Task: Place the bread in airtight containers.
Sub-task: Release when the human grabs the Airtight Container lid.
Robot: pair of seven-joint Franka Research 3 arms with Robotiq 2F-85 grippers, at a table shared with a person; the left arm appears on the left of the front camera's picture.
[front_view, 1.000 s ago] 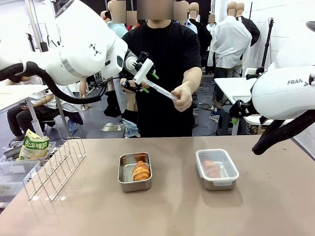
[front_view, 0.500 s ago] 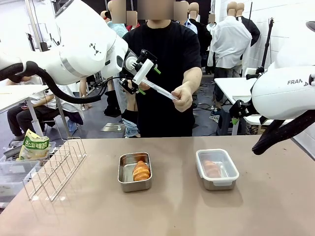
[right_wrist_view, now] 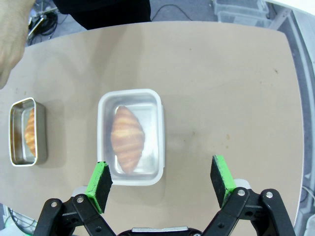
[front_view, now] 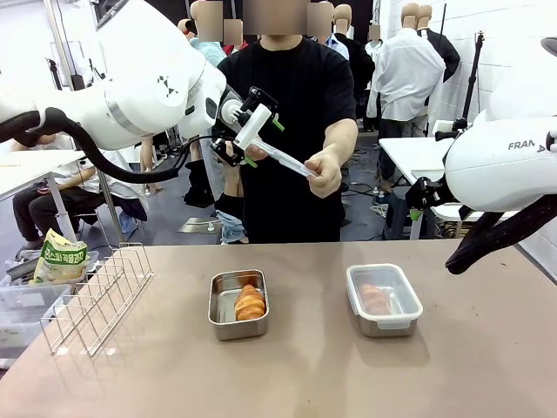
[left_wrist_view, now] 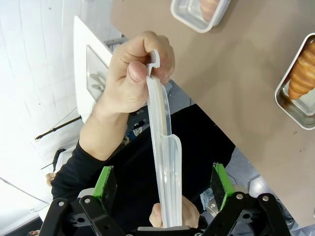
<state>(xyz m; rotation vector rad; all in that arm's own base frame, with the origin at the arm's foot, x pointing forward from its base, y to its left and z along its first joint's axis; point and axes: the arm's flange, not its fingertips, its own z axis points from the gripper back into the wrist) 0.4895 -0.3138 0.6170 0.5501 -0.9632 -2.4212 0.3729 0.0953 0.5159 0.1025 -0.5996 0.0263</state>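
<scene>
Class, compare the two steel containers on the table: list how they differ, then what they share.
1. The left container is uncovered; the right container wears a clear white-rimmed lid.
2. The left container's bread shows plainly; the right container's bread shows dimly through the lid.
3. The left container's lid is in the air, held by the person's hand.

Shared: both are small rectangular steel pans, each holding one roll.

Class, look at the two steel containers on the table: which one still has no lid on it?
The container on the robot's left: its bread lies uncovered, while the right container wears a clear white-rimmed lid.
</scene>
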